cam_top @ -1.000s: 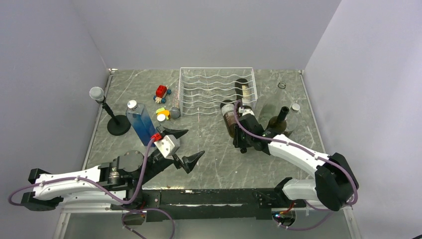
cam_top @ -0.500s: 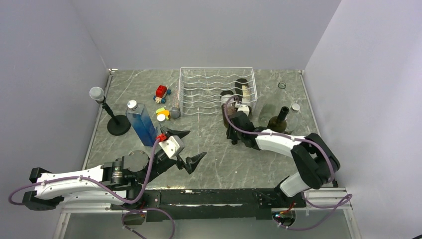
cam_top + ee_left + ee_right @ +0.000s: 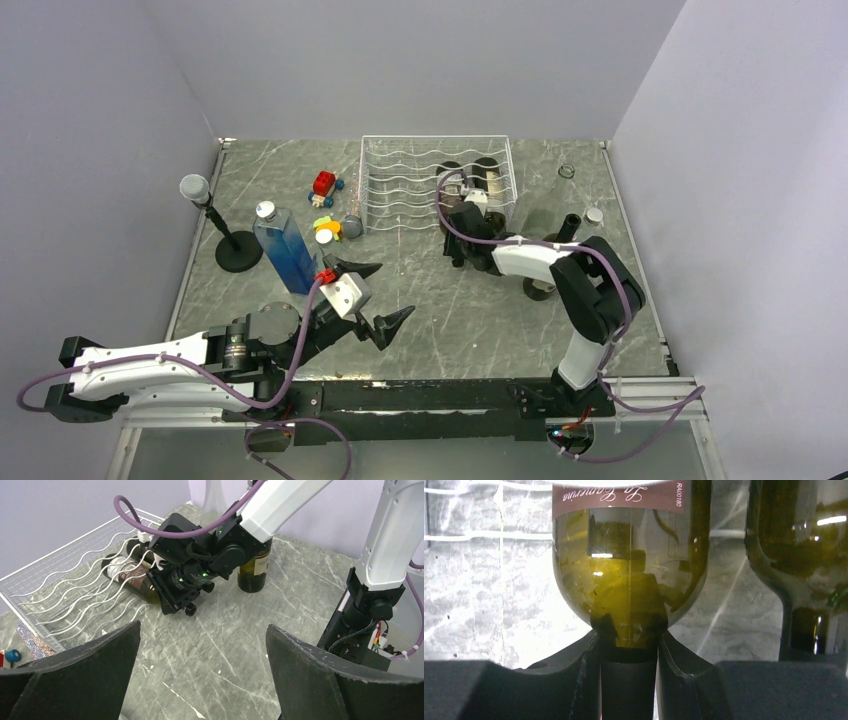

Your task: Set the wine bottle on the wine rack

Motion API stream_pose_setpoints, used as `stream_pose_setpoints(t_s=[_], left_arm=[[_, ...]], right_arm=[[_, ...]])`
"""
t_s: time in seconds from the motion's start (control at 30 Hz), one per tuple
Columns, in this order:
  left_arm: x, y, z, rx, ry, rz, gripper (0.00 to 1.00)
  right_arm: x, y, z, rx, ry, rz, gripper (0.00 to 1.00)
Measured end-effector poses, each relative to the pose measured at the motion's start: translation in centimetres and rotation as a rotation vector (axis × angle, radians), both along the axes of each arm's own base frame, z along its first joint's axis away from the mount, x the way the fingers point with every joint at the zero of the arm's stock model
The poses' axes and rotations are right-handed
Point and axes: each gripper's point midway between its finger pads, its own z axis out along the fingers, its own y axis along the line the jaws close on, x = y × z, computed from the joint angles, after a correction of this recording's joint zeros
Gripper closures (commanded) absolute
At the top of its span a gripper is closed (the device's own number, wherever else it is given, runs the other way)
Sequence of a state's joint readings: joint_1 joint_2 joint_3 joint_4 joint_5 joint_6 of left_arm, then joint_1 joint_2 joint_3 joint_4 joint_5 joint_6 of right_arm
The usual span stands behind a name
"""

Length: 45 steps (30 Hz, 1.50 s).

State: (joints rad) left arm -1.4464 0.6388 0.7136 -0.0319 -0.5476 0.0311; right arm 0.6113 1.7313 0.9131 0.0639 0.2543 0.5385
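Within the right hand (image 3: 629, 641), the wine bottle (image 3: 629, 565) neck-first, base off-frame.

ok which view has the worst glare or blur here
Right wrist: the wine bottle fills the frame, with bright glints and reflections on its glass, and its label is cropped at the top. Left wrist: the left gripper looms dark and soft-edged up close, while the scene beyond is sharp. Top external: even light, faint shadows, but the wine rack wires are thin and hard to trace.
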Motion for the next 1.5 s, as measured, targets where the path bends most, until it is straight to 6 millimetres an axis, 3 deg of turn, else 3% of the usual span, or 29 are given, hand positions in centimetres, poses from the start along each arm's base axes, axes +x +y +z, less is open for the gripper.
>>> stream_pose_setpoints(t_s=[0.23, 0.6, 0.87, 1.17, 1.3, 1.5], left_arm=[[0.0, 0.0, -0.2, 0.007, 0.003, -0.001, 0.01], [-0.2, 0.1, -0.7, 0.012, 0.039, -0.002, 0.01], [-0.2, 0.0, -0.9, 0.02, 0.046, -0.003, 0.01], [-0.3, -0.1, -1.0, 0.023, 0.047, -0.006, 0.01], [-0.4, -0.1, -0.7, 0.021, 0.046, -0.014, 0.01], [-0.6, -0.2, -0.5, 0.018, 0.045, -0.029, 0.01]], right_arm=[[2.0, 0.6, 0.0, -0.004, -0.002, -0.017, 0.98], [3.2, 0.8, -0.6, -0.022, 0.07, -0.052, 0.51], [3.8, 0.7, 0.1, -0.024, 0.075, -0.07, 0.24], [4.2, 0.4, 1.4, -0.048, 0.061, -0.088, 0.11], [3.7, -0.2, 3.8, -0.077, 0.025, -0.082, 0.09], [2.5, -1.4, 12.3, -0.067, -0.121, -0.046, 0.08]])
